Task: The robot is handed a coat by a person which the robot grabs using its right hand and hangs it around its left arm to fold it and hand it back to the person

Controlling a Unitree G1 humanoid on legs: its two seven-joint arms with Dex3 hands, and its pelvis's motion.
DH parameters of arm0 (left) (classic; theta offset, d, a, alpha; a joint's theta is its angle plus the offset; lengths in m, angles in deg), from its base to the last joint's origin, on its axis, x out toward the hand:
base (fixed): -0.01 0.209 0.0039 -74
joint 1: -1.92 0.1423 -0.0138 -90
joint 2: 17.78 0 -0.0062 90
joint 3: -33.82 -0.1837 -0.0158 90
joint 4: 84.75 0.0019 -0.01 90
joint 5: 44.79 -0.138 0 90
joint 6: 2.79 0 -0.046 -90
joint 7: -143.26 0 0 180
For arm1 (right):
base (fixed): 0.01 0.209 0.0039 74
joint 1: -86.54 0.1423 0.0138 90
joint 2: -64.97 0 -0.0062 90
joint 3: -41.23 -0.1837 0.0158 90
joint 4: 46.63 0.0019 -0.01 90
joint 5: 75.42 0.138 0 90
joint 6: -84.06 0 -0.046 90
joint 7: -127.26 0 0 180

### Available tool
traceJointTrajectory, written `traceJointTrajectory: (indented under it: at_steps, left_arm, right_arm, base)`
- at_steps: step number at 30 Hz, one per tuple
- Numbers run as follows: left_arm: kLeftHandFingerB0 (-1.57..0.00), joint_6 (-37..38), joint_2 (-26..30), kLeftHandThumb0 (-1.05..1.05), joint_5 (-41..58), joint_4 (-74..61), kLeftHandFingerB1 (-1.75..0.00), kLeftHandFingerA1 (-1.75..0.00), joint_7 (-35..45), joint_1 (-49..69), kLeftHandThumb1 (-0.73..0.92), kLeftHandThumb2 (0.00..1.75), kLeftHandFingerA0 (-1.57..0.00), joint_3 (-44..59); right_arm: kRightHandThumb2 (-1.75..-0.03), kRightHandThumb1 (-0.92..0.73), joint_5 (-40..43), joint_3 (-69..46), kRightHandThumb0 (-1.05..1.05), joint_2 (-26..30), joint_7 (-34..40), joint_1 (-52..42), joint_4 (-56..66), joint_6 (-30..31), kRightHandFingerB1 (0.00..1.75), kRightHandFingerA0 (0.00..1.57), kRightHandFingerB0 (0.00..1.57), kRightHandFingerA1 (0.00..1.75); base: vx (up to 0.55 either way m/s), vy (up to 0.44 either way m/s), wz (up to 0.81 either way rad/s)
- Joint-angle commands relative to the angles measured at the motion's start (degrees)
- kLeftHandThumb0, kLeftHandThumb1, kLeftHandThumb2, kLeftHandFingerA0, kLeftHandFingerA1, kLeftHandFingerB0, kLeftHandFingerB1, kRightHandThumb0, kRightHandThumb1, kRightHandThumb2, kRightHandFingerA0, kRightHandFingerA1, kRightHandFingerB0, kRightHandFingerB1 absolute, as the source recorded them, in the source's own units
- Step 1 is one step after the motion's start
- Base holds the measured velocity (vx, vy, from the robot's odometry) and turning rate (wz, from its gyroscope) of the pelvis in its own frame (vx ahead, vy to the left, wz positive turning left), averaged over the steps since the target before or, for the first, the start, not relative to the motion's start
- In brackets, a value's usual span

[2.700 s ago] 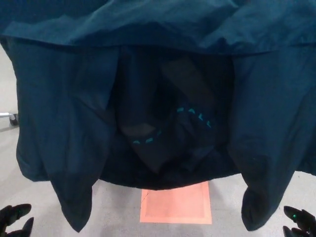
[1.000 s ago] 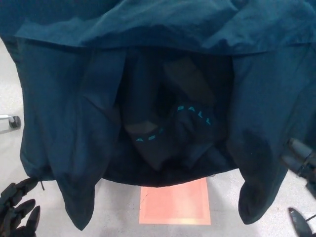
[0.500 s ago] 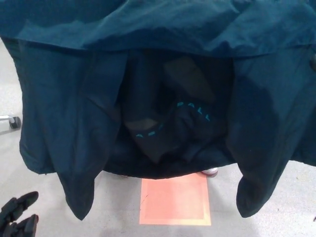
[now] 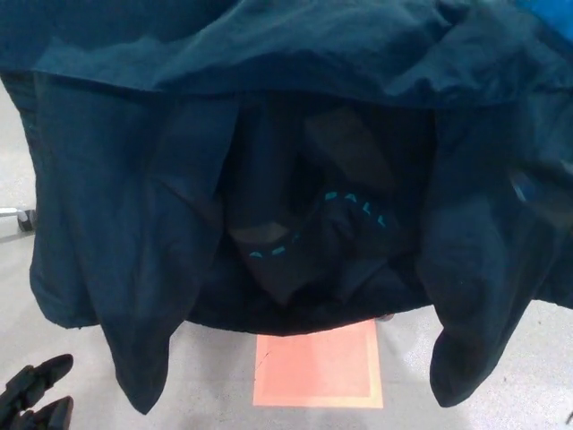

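A dark teal coat (image 4: 269, 161) hangs spread across almost the whole head view, its lining with teal lettering (image 4: 354, 202) facing me and both sleeves dangling toward the floor. Whoever holds it up is hidden behind the fabric. My left hand (image 4: 34, 396) is low at the bottom left corner, below the coat's left sleeve, apart from it and open with nothing in it. At the right edge a blurred dark shape against the coat's side appears to be my right hand (image 4: 535, 193). Its grip is not discernible.
An orange-pink square (image 4: 318, 367) is marked on the grey floor under the coat. A caster wheel (image 4: 23, 218) of some stand shows at the left edge. A bright blue patch (image 4: 548, 11) sits at the top right corner.
The coat has sagged slightly lower and its right side has bunched. My right hand rose from the bottom right to the coat's right side. My left hand stays low at the left corner.
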Motion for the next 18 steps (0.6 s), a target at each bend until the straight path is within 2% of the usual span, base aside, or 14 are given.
traceJointTrajectory:
  at_steps: [1,2,3,5,6,7,8,9,10,12,14,15,16,18]
  left_arm:
    - [-0.10,3.37,0.78,-0.65,0.48,0.71,-0.30,-0.33,1.66,0.24,0.92,0.76,-0.15,-0.15]
    - [0.00,3.16,0.65,-0.34,0.64,0.33,-0.48,-0.47,1.65,0.64,0.61,1.15,0.00,-0.11]
    - [-0.10,2.97,0.62,-0.68,0.75,0.11,-0.28,-0.32,1.72,0.81,0.92,0.73,-0.16,-0.07]
    - [0.00,2.98,0.72,-0.73,0.75,0.28,-0.38,-0.47,1.82,0.77,0.76,1.08,-0.15,-0.06]
    - [-0.10,3.10,0.77,-0.70,0.35,0.48,-0.29,-0.32,1.53,0.79,0.92,0.72,-0.16,-0.26]
    - [-0.10,2.88,0.68,-0.70,0.34,0.60,-0.28,-0.32,1.42,0.72,0.92,0.72,-0.16,-0.30]
    - [0.00,2.55,0.61,-0.74,0.49,0.58,-0.37,-0.46,1.46,0.66,0.77,1.08,-0.14,-0.28]
    - [0.00,2.20,0.53,-0.74,0.66,0.50,-0.37,-0.47,1.56,0.64,0.77,1.08,-0.14,-0.26]
    - [0.00,2.20,0.49,-0.74,0.73,0.52,-0.37,-0.47,1.63,0.65,0.77,1.08,-0.14,-0.25]
    - [-0.09,2.19,0.27,-0.70,0.92,0.27,-0.25,-0.32,1.67,0.73,0.92,0.70,-0.17,-0.22]
    - [-0.10,2.10,0.11,-0.70,1.02,0.00,-0.25,-0.32,1.51,0.82,0.92,0.70,-0.17,-0.17]
    - [-0.07,2.27,0.18,-0.74,0.90,0.22,-0.37,-0.41,1.43,0.69,0.78,1.01,-0.10,-0.21]
    - [0.00,3.01,0.54,-0.34,0.28,0.49,-0.48,-0.47,1.17,0.63,0.59,1.14,0.00,-0.46]
    - [0.00,3.11,0.64,-0.34,0.59,0.57,-0.48,-0.47,1.63,0.54,0.59,1.14,0.00,-0.34]
  right_arm:
    - [-0.91,-0.70,-15.58,14.82,-0.88,2.11,-11.25,20.32,-21.96,14.26,0.12,0.00,0.00,0.10]
    - [-1.10,-0.73,-17.29,16.78,-0.88,1.27,-11.20,22.38,-25.48,14.43,0.15,0.00,0.00,0.14]
    - [-0.95,-0.71,-18.50,18.08,-0.91,0.82,-11.05,23.76,-27.71,14.38,0.11,0.00,0.00,0.08]
    - [-1.11,-0.74,-20.16,19.80,-0.87,0.36,-10.28,25.52,-30.73,13.82,0.16,0.00,0.00,0.16]
    - [-1.11,-0.73,-20.49,20.54,-0.87,0.05,-9.74,26.38,-32.48,13.61,0.16,0.00,0.00,0.17]
    - [-0.94,-0.71,-20.38,21.00,-0.89,-0.24,-9.56,27.05,-33.63,13.83,0.10,0.00,0.00,0.09]
    - [-0.66,-0.89,-20.27,21.50,-0.85,-0.53,-9.43,27.76,-34.79,13.97,0.12,0.00,0.00,0.09]
    - [-1.10,-0.74,-20.36,22.21,-0.88,-1.00,-9.32,28.68,-36.35,14.10,0.14,0.00,0.00,0.14]
    - [-1.10,-0.74,-20.52,22.67,-0.88,-1.14,-9.27,29.16,-37.05,14.13,0.14,0.00,0.00,0.14]
    - [-0.91,-0.69,-21.24,24.31,-0.90,-1.50,-9.65,30.63,-39.06,14.18,0.06,0.00,0.00,0.05]
    - [-1.12,-0.76,-21.30,25.66,-0.94,-1.90,-10.68,31.49,-40.84,13.75,0.09,0.00,0.00,0.11]
    - [-1.10,-0.74,-20.89,25.92,-0.94,-2.06,-11.30,31.60,-41.12,14.11,0.08,0.00,0.00,0.10]
    - [-1.10,-0.73,-20.62,26.36,-0.93,-2.18,-12.14,31.44,-41.34,13.97,0.09,0.00,0.00,0.11]
    - [-1.08,-0.71,-20.05,26.58,-0.91,-2.58,-13.27,30.97,-41.54,13.63,0.11,0.00,0.00,0.12]
  base:
    - [0.00,0.000,0.00]
    - [0.00,0.000,0.00]
    - [0.00,0.000,0.00]
    - [0.00,0.000,0.00]
    - [0.00,0.000,0.00]
    - [0.00,0.000,0.00]
    - [0.00,0.000,0.00]
    - [0.00,0.000,0.00]
    - [0.00,0.000,0.00]
    - [0.00,0.000,0.00]
    - [0.00,0.000,0.00]
    - [0.00,0.000,0.00]
    - [0.00,0.000,0.00]
    - [0.00,0.000,0.00]
